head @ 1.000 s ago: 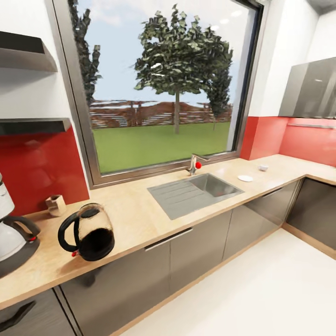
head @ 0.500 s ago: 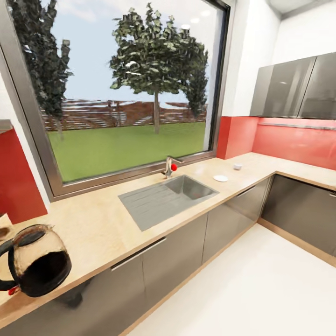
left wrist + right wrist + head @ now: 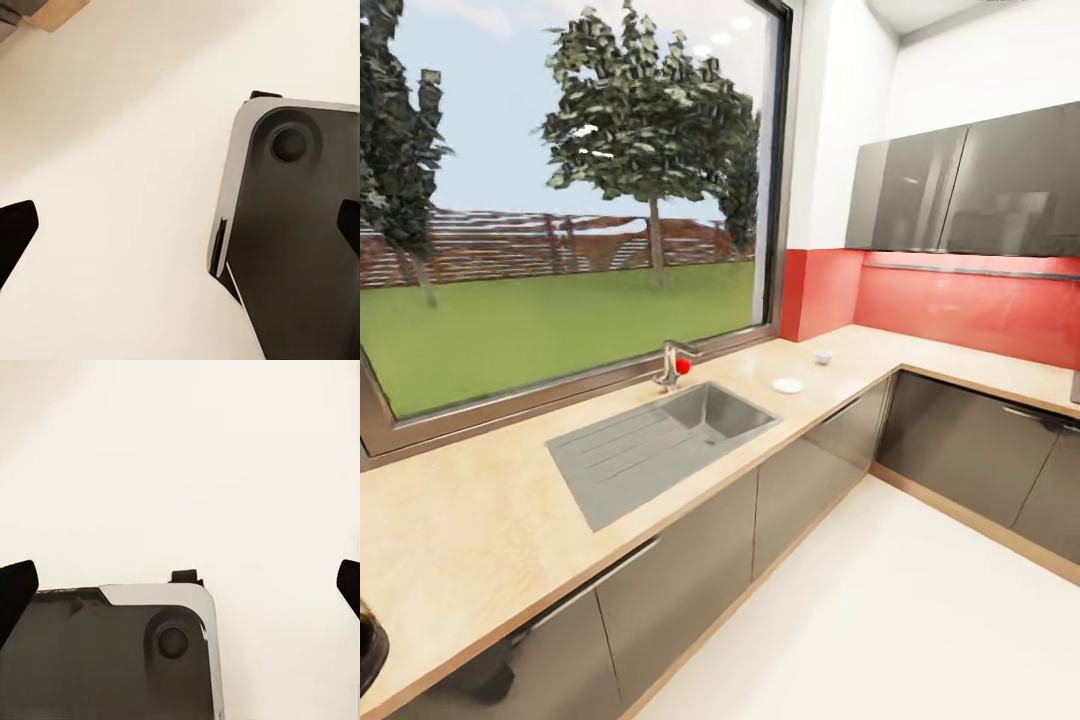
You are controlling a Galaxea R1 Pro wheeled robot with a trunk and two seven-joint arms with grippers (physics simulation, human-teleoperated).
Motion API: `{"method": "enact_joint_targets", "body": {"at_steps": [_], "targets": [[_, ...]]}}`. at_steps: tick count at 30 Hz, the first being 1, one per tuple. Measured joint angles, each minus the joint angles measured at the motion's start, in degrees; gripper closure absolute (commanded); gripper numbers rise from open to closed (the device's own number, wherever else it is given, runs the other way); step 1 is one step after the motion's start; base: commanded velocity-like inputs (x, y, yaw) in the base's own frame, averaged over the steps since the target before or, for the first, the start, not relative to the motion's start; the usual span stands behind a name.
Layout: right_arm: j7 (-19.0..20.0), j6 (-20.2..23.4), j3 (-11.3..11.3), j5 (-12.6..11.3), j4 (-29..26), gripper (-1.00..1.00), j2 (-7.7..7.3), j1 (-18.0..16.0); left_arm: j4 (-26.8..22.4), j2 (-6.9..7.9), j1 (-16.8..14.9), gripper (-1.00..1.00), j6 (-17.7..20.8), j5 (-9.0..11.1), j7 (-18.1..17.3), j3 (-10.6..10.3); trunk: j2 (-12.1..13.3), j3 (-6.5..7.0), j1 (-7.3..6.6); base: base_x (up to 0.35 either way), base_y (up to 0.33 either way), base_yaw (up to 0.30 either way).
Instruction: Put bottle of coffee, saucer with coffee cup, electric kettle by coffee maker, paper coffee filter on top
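Kitchen countertop (image 3: 480,520) under window (image 3: 560,190), steel sink (image 3: 660,445); saucer (image 3: 787,385) near coffee cup (image 3: 823,356), apart; left gripper (image 3: 180,225), right gripper (image 3: 180,585) jaws wide over floor.

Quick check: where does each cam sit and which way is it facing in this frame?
Head view: on the robot's head, looking forward and down along the kitchen countertop, sink, saucer and coffee cup toward the corner.
Left wrist view: on the left arm, looking down past the open left gripper at floor and the robot's base.
Right wrist view: same for the right gripper.
Shared: both wrist views show floor and base.
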Motion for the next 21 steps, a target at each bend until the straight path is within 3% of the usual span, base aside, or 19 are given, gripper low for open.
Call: {"method": "enact_joint_targets", "body": {"at_steps": [21], "targets": [[-0.05, -0.02, -0.02, 0.0, 0.06, -1.0, -0.08, 0.0, 0.01, -0.01, 0.02, -1.0, -0.02, 0.0, -0.29, 0.01, 0.0, 0.01, 0.01, 0.242, -0.185, -0.252]]}}
